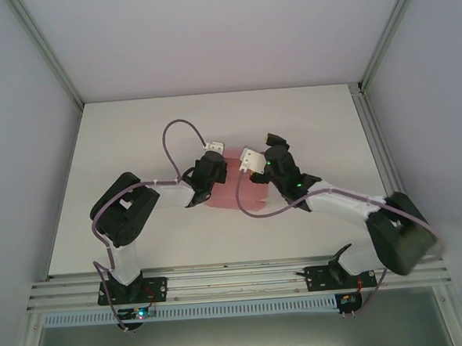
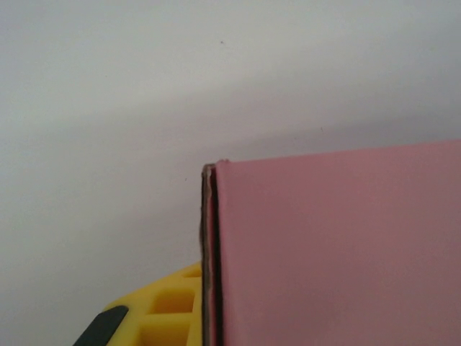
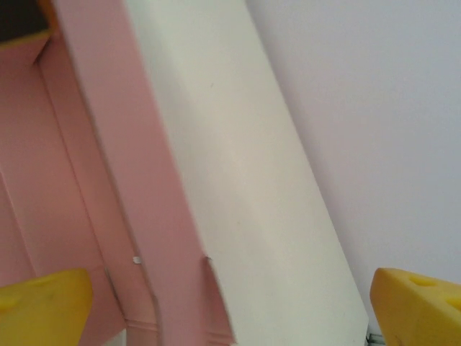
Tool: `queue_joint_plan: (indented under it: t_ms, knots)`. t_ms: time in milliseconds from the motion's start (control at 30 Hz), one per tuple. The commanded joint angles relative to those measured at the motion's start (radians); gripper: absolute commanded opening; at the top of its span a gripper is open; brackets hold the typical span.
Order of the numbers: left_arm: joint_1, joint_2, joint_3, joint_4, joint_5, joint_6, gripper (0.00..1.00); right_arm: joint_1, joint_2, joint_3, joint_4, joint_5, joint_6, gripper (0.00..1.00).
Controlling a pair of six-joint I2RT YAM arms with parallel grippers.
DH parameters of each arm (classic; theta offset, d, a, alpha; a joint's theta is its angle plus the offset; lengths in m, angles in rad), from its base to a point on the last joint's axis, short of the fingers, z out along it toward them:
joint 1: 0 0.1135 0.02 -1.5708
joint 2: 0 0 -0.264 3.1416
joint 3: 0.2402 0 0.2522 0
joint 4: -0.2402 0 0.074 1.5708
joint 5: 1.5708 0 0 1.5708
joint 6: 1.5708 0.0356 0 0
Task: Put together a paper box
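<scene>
We see the pink paper box (image 1: 231, 195) mid-table (image 1: 135, 140) between both arms, with the left gripper (image 1: 206, 182) clamped shut on one card edge and the right gripper (image 3: 230, 306) spread wide apart, one yellow fingertip (image 3: 43, 295) close by the card.

Robotics lab test cell, boxed in and plain.

A white table (image 1: 135, 147) stands inside a booth of blank pale walls (image 1: 207, 33), edged by aluminium frame posts (image 1: 47, 55). Two black-and-white robot arms, the left arm (image 1: 127, 211) and the right arm (image 1: 343, 205), are bolted to a slotted aluminium rail (image 1: 237, 278) at the near edge. Purple cables (image 1: 177, 129) loop along them, and small circuit boards (image 1: 134, 312) with lit lamps sit at their bases.
</scene>
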State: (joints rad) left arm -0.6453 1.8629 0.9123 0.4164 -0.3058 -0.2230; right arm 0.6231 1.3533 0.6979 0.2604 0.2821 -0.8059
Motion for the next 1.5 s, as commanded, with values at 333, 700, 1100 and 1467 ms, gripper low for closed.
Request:
queue_joint_plan:
  t_ms: [333, 700, 1100, 1467]
  knots:
    - [0.027, -0.338, -0.123, 0.006, 0.059, 0.056, 0.00, -0.129, -0.350, 0.105, -0.308, -0.345, 0.316, 0.98]
    - [0.030, -0.464, -0.196, 0.033, 0.194, 0.012, 0.00, -0.138, -0.227, 0.095, -0.097, -0.371, 0.446, 0.98]
    - [0.097, -0.495, -0.162, 0.018, 0.198, -0.190, 0.00, -0.143, -0.257, -0.030, 0.256, -0.302, 0.747, 0.98]
    - [0.337, -0.529, -0.173, 0.063, 0.460, -0.411, 0.00, -0.242, -0.578, -0.141, -0.006, -0.144, 1.120, 0.98]
